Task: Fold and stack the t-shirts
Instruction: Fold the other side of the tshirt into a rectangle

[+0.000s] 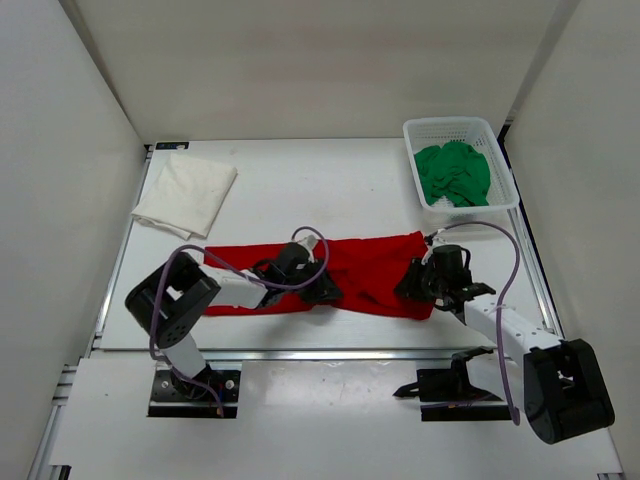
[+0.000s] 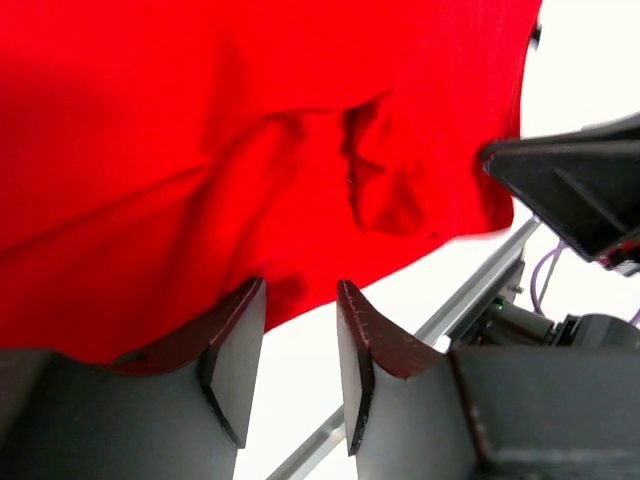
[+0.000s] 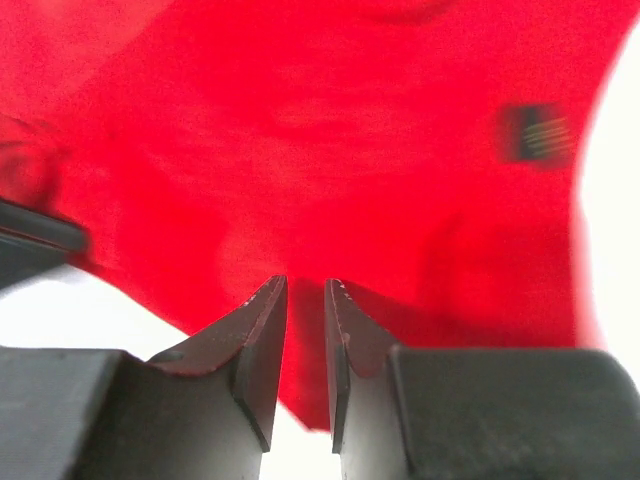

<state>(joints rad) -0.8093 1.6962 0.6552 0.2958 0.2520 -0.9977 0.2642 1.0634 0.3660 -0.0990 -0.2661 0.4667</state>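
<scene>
At the far right corner of the surface [image 1: 330, 180], a white mesh basket [image 1: 455, 123] with one crumpled green t-shirt [image 1: 455, 173] heaped inside and filling most of its floor. At the far left, well apart from the basket, a white t-shirt [image 1: 187, 193] folded into a rough square, flat on the surface. Across the middle, a red t-shirt [image 1: 370, 265] laid out as a long wrinkled band, outside any container. Left claw [image 2: 300, 290] down at the band's near edge around its middle, fingers spread, bare surface showing between them, pinching nothing. Right claw [image 3: 305, 285] low over the band's right end, fingers parted by only a narrow slit, red cloth and white surface visible through it, gripping nothing.
</scene>
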